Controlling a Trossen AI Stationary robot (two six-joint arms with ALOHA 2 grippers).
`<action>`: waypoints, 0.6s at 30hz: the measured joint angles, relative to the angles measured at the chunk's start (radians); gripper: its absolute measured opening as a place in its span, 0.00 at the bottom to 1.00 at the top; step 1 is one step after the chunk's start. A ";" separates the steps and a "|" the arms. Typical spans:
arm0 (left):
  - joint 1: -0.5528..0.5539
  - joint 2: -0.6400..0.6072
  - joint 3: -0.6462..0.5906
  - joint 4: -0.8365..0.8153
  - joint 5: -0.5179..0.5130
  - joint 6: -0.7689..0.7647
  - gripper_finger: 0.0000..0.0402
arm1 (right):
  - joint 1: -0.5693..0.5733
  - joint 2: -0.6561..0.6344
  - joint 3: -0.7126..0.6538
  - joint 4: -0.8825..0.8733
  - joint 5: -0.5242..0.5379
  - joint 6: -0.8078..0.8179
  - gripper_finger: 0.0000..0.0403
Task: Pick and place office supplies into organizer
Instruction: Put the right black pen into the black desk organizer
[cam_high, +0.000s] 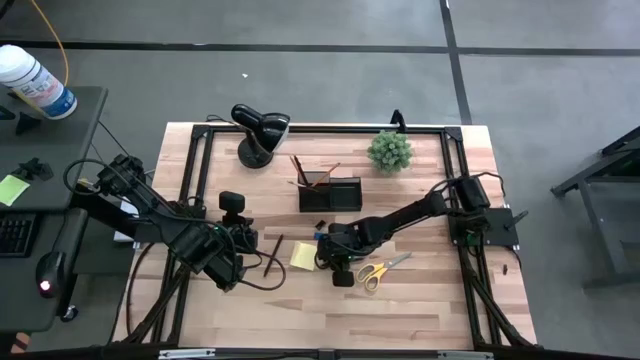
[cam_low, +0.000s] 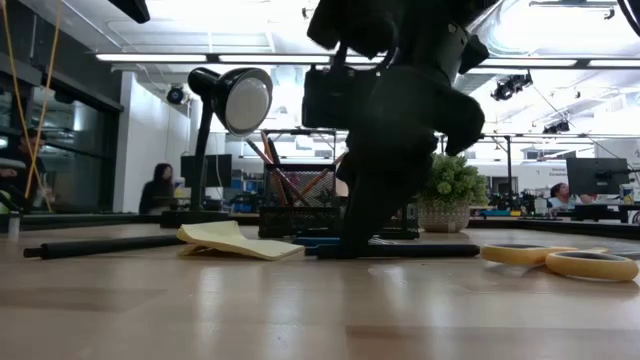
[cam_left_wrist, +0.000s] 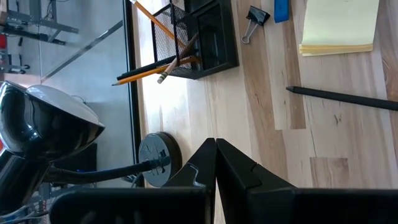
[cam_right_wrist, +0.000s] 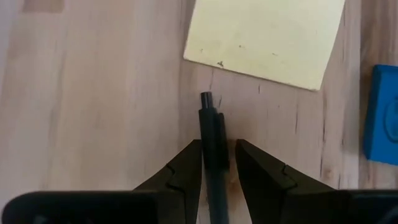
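On wood tabletop (cam_right_wrist: 93, 93), right gripper (cam_right_wrist: 214, 165) jaws around black pen (cam_right_wrist: 213, 143).

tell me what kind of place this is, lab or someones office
Most likely a robotics lab inside an open-plan office. The wooden table carries staged desk items: a black desk lamp, a small potted plant. Behind it are monitors, ceiling strip lights, and a seated person.

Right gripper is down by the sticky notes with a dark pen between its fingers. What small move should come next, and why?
Probably close on the pen, then lift straight up. The right gripper has its fingers part open on both sides of the dark pen, which lies on the table beside the sticky-note pad. The organizer sits farther back, so the pen must clear the wood first. The left gripper waits shut.
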 joint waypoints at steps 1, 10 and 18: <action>0.000 0.000 0.000 0.000 0.000 0.000 0.00 | 0.000 0.004 0.001 0.000 -0.002 0.004 0.24; 0.000 0.000 0.000 0.000 0.000 0.001 0.00 | 0.000 0.013 0.002 0.001 0.001 0.017 0.24; 0.000 0.000 0.000 0.000 -0.003 0.001 0.00 | 0.001 0.014 0.001 0.001 0.039 0.016 0.07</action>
